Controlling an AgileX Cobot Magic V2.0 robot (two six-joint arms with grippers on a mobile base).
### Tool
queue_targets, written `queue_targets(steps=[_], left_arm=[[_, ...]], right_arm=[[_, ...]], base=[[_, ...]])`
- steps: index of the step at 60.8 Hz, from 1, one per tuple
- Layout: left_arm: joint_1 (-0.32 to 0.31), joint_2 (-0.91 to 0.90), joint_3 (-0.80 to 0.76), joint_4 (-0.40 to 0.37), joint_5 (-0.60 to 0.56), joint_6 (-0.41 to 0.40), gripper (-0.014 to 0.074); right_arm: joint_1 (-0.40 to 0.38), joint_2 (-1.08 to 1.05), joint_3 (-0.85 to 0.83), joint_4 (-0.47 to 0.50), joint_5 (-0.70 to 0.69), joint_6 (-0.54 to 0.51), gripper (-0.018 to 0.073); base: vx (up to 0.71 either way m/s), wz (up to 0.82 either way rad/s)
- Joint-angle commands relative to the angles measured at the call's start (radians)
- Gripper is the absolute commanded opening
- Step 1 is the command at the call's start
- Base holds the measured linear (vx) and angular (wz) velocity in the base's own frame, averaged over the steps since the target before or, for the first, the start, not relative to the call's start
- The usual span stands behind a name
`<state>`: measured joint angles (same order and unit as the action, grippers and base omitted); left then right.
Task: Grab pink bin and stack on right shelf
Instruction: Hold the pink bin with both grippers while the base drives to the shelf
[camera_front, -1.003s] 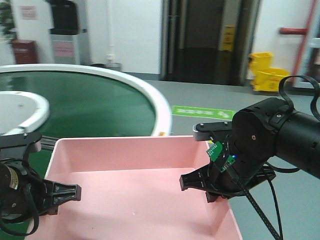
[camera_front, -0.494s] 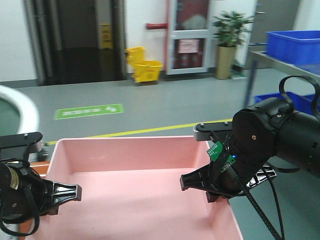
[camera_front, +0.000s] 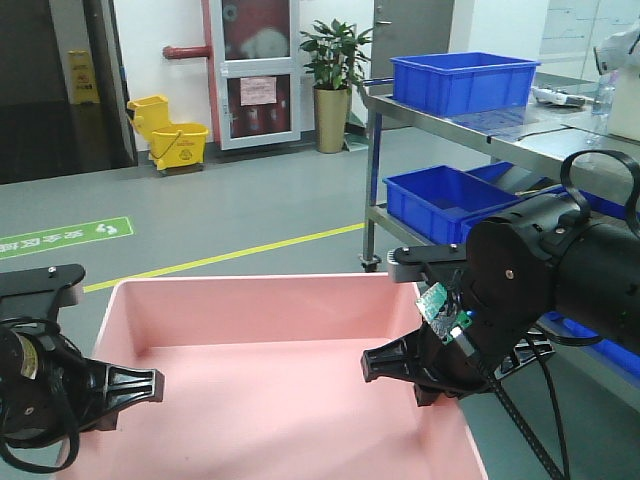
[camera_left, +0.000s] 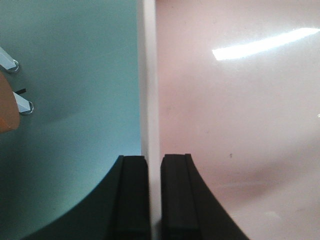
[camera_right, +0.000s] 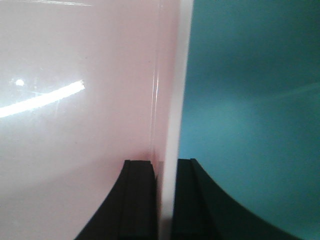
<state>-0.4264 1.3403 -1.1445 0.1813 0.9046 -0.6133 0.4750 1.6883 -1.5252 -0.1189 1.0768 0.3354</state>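
Note:
The pink bin (camera_front: 270, 400) fills the lower middle of the front view, held off the floor between both arms. My left gripper (camera_front: 125, 385) is shut on its left wall; in the left wrist view the black fingers (camera_left: 132, 195) pinch the pale rim (camera_left: 149, 90). My right gripper (camera_front: 395, 365) is shut on the right wall, and the right wrist view shows its gripper (camera_right: 166, 167) clamped over the rim (camera_right: 176, 100). The right shelf (camera_front: 530, 140), a stainless-steel rack, stands ahead on the right, beyond the bin.
A blue crate (camera_front: 460, 80) sits on the shelf's top tier and another blue crate (camera_front: 440, 200) on a lower tier. A yellow mop bucket (camera_front: 175, 135) and a potted plant (camera_front: 335, 60) stand by the back wall. A yellow line (camera_front: 230, 255) crosses the grey floor.
The whole view has swung right: the green round conveyor left the frame and the steel shelf came in. Both grippers keep the same hold on the bin.

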Motion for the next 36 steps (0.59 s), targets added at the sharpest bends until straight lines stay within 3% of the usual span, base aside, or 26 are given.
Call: queue_targets(steps=[1, 36], left_arm=[[-0.002, -0.042, -0.028, 0.031, -0.055, -0.01, 0.0172], [-0.002, -0.043, -0.028, 0.031, -0.03, -0.01, 0.0172]], right_arm=[[-0.008, -0.047, -0.024, -0.059, -0.036, -0.01, 0.0085], [-0.007, -0.049, -0.024, -0.059, -0.033, -0.01, 0.0085]], base=[[-0.04, -0.14], [0.11, -0.06]])
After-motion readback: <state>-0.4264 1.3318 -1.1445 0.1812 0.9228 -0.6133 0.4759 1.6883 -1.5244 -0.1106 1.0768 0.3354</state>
